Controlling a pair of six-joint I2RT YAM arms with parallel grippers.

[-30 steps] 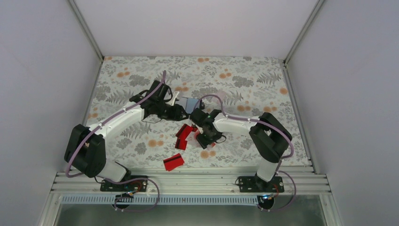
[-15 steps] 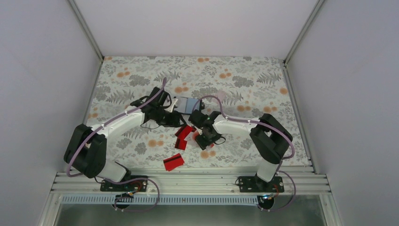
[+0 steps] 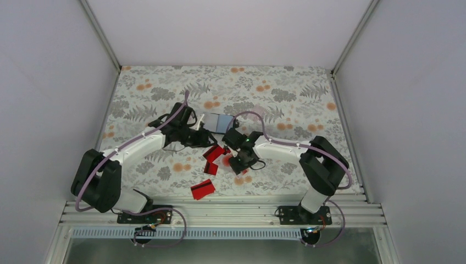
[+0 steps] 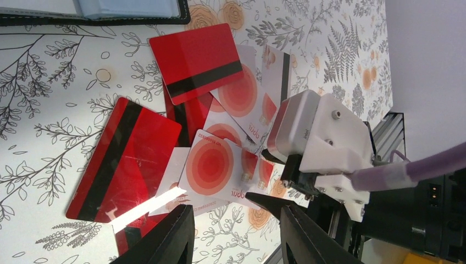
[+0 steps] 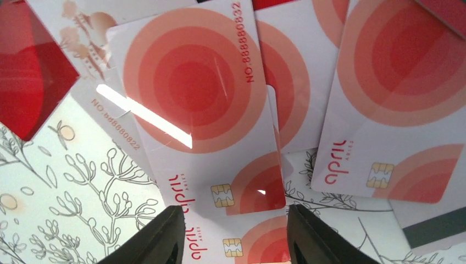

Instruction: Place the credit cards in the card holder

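The card holder (image 3: 217,121) lies open on the floral table, its grey-blue pockets up; its edge (image 4: 93,12) shows at the top of the left wrist view. The credit cards lie in a loose overlapping pile (image 3: 215,155): red ones with a black stripe (image 4: 197,61) and white ones with a red dot (image 5: 204,104). Two overlapping red cards lie apart near the front. My left gripper (image 4: 233,234) hangs open over the pile's edge, holding nothing. My right gripper (image 5: 235,236) is low over the white cards, open, its fingertips beside the long edges of the top card.
The two grippers are close together, the right one's white body (image 4: 321,140) showing at the right of the left wrist view. White walls enclose the table (image 3: 308,93) on three sides. The metal rail (image 3: 220,212) with both arm bases runs along the front.
The left gripper has drawn back from the card holder toward the card pile. The right gripper has stayed almost in place and its jaws have narrowed around a white card.
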